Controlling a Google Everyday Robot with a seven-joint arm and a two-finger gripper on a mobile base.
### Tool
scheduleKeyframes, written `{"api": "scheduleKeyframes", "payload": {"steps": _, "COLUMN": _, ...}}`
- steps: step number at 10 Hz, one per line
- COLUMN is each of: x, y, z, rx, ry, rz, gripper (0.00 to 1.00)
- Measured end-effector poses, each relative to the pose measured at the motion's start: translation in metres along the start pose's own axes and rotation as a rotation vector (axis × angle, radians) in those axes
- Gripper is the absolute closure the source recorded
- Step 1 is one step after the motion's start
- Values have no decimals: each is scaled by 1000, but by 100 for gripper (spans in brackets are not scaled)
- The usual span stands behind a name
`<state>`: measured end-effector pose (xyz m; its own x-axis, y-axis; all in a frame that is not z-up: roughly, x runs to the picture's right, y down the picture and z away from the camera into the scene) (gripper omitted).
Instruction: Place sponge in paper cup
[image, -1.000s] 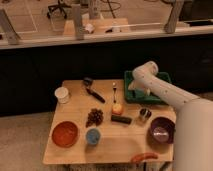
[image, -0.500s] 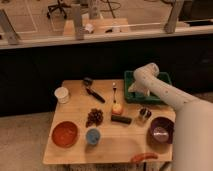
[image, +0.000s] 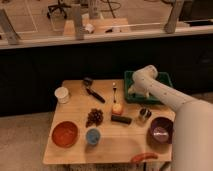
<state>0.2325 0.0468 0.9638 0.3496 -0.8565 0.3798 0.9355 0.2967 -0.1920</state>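
Note:
The white paper cup (image: 61, 94) stands upright near the table's left edge. My gripper (image: 132, 90) hangs at the end of the white arm (image: 160, 90), low over the left end of the green tray (image: 165, 80), and it stands open. The sponge does not show; it may lie under the gripper in the tray. The cup is far to the left of the gripper, across the table.
On the wooden table (image: 75, 150) are a black brush (image: 94, 93), a fork (image: 114, 90), an orange fruit (image: 117, 108), a dark bar (image: 120, 119), grapes (image: 94, 116), a metal cup (image: 144, 114), a blue cup (image: 92, 135), an orange bowl (image: 65, 133) and a purple bowl (image: 161, 130).
The arm has barely moved; the gripper stays low over the tray's left end. Nothing on the table has shifted.

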Motion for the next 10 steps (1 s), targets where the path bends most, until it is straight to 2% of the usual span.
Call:
{"api": "scheduleKeyframes", "payload": {"steps": 2, "x": -3, "y": 0, "z": 2, "rx": 0, "ry": -13, "rz": -16, "gripper": 21}}
{"api": "scheduleKeyframes", "payload": {"steps": 3, "x": -4, "y": -1, "z": 3, "rx": 0, "ry": -15, "rz": -23, "gripper": 29}}
{"api": "scheduleKeyframes", "payload": {"steps": 7, "x": -8, "y": -9, "z": 5, "rx": 10, "ry": -16, "rz": -31, "gripper": 70}}
{"api": "scheduleKeyframes", "payload": {"steps": 10, "x": -6, "y": -10, "z": 0, "rx": 26, "ry": -15, "rz": -2, "gripper": 97}}
